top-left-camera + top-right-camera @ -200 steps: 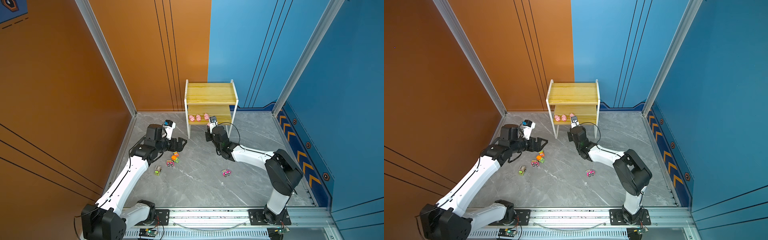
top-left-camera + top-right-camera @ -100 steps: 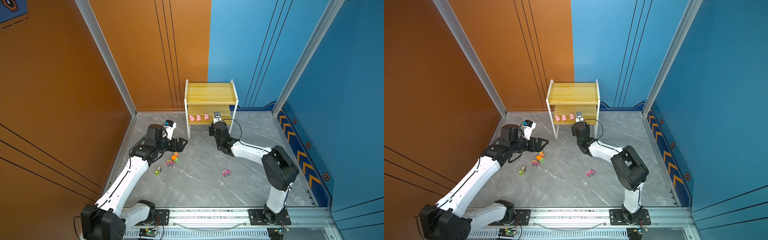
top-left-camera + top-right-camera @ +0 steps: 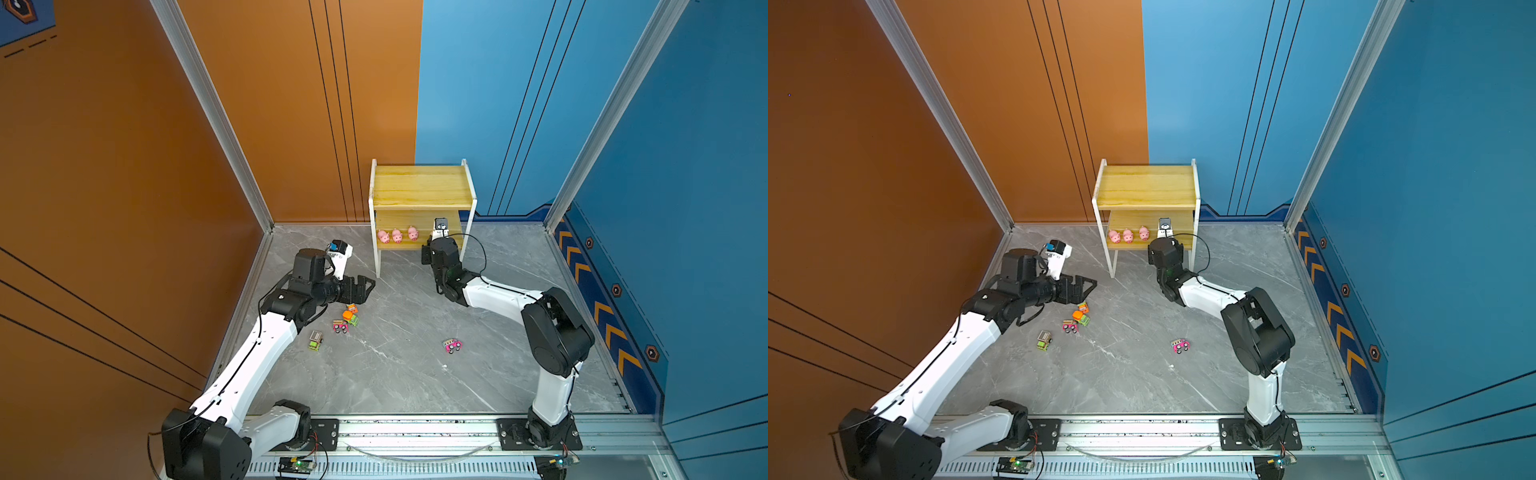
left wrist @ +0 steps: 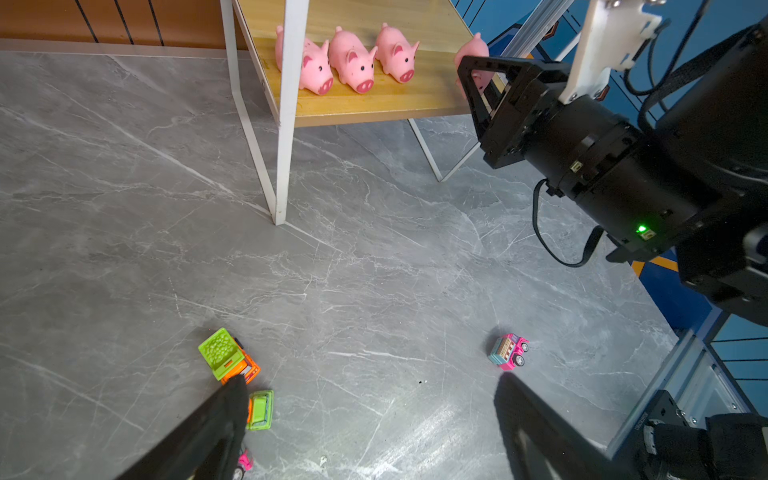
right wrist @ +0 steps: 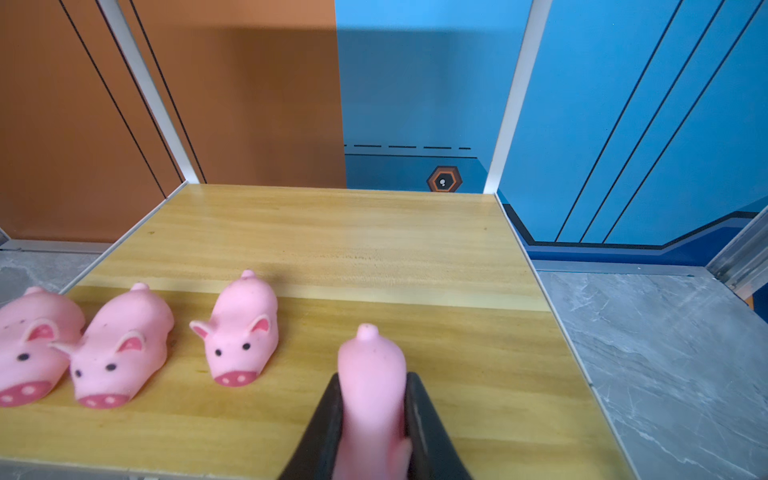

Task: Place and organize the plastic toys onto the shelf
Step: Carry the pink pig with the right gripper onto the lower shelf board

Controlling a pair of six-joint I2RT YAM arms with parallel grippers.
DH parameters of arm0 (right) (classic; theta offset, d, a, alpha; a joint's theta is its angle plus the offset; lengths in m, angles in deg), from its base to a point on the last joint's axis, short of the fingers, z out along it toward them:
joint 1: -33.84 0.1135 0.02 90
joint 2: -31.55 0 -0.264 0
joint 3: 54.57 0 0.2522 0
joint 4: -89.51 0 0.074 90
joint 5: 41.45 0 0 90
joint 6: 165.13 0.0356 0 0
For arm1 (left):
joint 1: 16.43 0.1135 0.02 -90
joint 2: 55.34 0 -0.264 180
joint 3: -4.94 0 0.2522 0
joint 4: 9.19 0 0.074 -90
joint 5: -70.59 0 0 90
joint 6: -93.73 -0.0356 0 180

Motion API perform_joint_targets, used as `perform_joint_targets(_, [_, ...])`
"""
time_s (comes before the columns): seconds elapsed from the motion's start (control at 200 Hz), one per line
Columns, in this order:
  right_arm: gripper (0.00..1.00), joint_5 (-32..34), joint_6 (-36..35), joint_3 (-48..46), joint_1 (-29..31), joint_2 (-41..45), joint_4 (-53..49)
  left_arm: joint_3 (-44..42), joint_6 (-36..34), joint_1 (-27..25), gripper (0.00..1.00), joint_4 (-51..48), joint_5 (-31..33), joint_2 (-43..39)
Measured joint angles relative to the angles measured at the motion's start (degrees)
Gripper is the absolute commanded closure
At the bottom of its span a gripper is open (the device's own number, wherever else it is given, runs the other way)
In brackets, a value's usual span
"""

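**Shelf.** The shelf (image 3: 422,187) stands at 12 o'clock on the grey floor (image 3: 395,382), against the back walls. Its upper board is bare. The lower board carries three pink pigs (image 3: 397,235) in a row along the front edge, snouts facing outward.

**Right gripper.** In both top views the right arm reaches to the lower board at 3 o'clock of the pig row. The right gripper (image 5: 372,384) is clamped on the fourth pig (image 5: 370,357). It pinches the pig's flanks, and the tail points toward the back of the shelf. This pig is over the lower board, beside the row and apart from its nearest neighbour. The fingers hide its underside, so it cannot be told whether its feet rest on the wood.

**Left gripper.** The left gripper (image 3: 369,291) has its jaws spread wide and holds nothing. It hangs over the floor at 1 o'clock of the truck cluster.

**Trucks.** All five are on the floor, none on the shelf.
- The orange truck with a green bed (image 3: 352,308), the green truck (image 3: 352,319) and the pink truck (image 3: 340,326) sit just beside one another, at 9 o'clock of the floor's centre.
- The yellow-green truck (image 3: 315,341) is near them, at 8 o'clock.
- The pink-and-blue truck (image 3: 452,345) stands alone at 3 o'clock of the cluster, well apart.
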Motion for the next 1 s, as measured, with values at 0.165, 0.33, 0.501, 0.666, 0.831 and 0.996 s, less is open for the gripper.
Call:
perform_joint_targets(0.165, [0.75,-0.39,0.92,0.85,-0.92,-1.22,0.22,0.0,0.0,0.0,0.06,-0.02,0.0,0.0])
perform_joint_targets(0.33, [0.75,-1.09,1.77,2.32,-1.49,-2.89,0.22,0.0,0.0,0.0,0.06,0.0,0.02,0.0])
perform_joint_targets(0.501, [0.74,-1.95,2.25,3.93,-1.6,-4.11,0.15,0.0,-0.02,0.0,0.06,0.0,0.02,0.0])
perform_joint_targets(0.666, [0.74,-2.62,2.89,5.38,-1.73,-4.81,0.04,0.0,-0.02,0.0,0.06,0.0,0.0,0.0])
perform_joint_targets(0.831, [0.74,-3.15,3.32,7.08,-1.88,-5.77,-0.28,0.0,0.0,0.0,0.06,0.0,0.02,0.0])
perform_joint_targets(0.996, [0.7,-3.43,3.91,7.26,-1.92,-6.45,-1.01,0.0,-0.02,0.0,0.06,-0.02,0.0,0.0])
